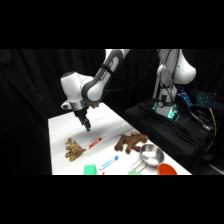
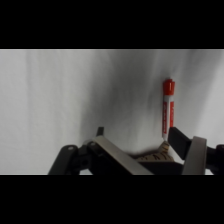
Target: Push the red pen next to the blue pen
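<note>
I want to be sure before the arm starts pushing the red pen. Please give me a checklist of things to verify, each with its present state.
1. Red pen in sight in both views: ok; the wrist view also shows it.
2. Blue pen located: ok, nearer the front edge than the red pen, apart from it.
3. Tool positioned behind the red pen: ok, it hangs just beyond the pen's far end, not touching.
4. Table between the two pens free: ok.
5. Neighbours: not ok, the tan toy lies close beside the red pen.
6. Tool fingers open or shut: open.
</note>
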